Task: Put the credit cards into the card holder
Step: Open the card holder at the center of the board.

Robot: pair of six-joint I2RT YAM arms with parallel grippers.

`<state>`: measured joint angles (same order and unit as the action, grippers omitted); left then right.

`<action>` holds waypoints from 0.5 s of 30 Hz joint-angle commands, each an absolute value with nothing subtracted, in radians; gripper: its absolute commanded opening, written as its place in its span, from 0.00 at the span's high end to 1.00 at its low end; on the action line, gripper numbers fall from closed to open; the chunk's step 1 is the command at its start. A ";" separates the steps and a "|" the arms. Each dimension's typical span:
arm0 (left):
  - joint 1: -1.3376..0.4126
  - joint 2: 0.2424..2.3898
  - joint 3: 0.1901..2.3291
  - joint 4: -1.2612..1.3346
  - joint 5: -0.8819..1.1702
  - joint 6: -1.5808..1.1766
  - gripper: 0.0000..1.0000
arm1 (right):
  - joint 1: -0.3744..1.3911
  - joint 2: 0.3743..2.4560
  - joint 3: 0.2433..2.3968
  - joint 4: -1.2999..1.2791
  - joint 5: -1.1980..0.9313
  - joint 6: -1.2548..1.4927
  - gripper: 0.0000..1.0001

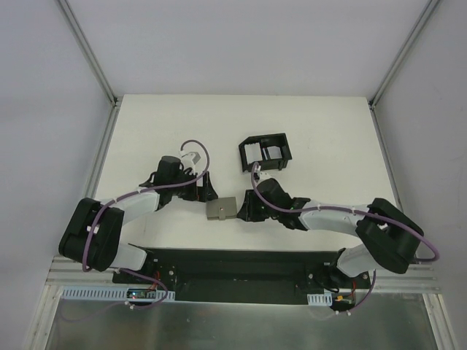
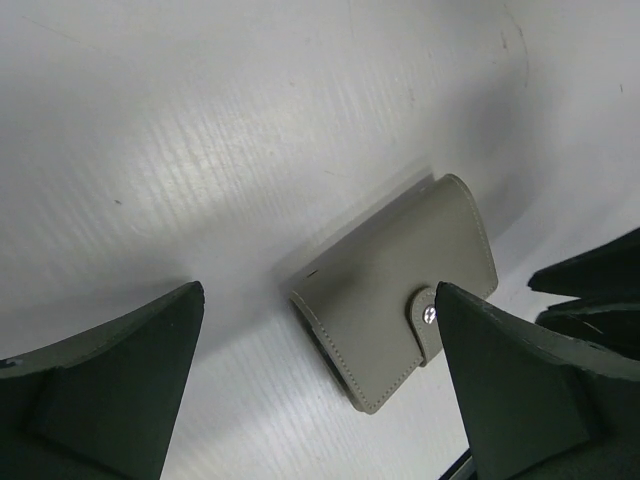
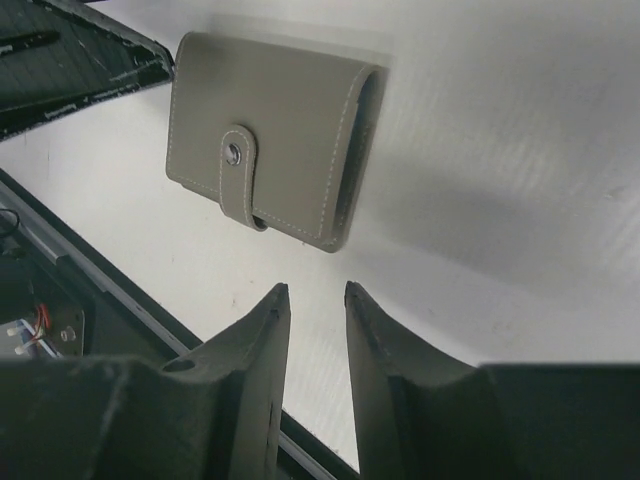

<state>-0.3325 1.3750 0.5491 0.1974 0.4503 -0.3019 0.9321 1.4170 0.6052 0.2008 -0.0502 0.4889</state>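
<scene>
My left claw [image 2: 318,295] hangs spread wide over the closed card holder [image 2: 395,290] on the counter [image 2: 200,150]. My right claw [image 3: 315,290], narrowed to a slit and empty, has it at eleven o'clock.

The card holder [image 1: 221,210] is flanked closely by the left gripper [image 1: 209,191] and the right gripper [image 1: 246,208]. Bare table [image 1: 157,131] is left beyond it on the left, and the far right is obstructed by the right gripper.

Bright, diffuse overhead light. White table [image 1: 146,131] evenly lit, slight sheen. Card holder [image 3: 270,130] throws a soft shadow toward 4 o'clock in the right wrist view. Foreground at 6 o'clock is soft-focus.
</scene>
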 commanded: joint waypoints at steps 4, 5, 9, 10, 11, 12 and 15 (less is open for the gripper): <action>-0.330 1.465 0.525 0.339 0.644 -0.267 0.06 | 0.940 1.545 0.693 0.307 -0.146 0.519 0.69; -0.330 1.489 0.535 0.336 0.655 -0.265 0.07 | 0.939 1.557 0.706 0.308 -0.150 0.515 0.68; -0.330 1.555 0.581 0.292 0.701 -0.258 0.14 | 0.939 1.595 0.744 0.293 -0.155 0.508 0.68; -0.330 1.565 0.587 0.281 0.713 -0.255 0.15 | 0.937 1.606 0.752 0.287 -0.158 0.511 0.69; -0.330 1.572 0.589 0.276 0.725 -0.252 0.16 | 0.934 1.617 0.755 0.285 -0.160 0.511 0.68; -0.330 1.575 0.588 0.275 0.729 -0.253 0.18 | 0.934 1.629 0.758 0.285 -0.156 0.514 0.68; -0.330 1.575 0.580 0.268 0.750 -0.256 0.22 | 0.923 1.658 0.767 0.285 -0.147 0.520 0.68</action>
<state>-0.3321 1.5524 0.5922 0.3378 0.6979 -0.2852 0.9340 1.6215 0.7303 0.2584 -0.1436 0.5087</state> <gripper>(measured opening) 0.806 0.316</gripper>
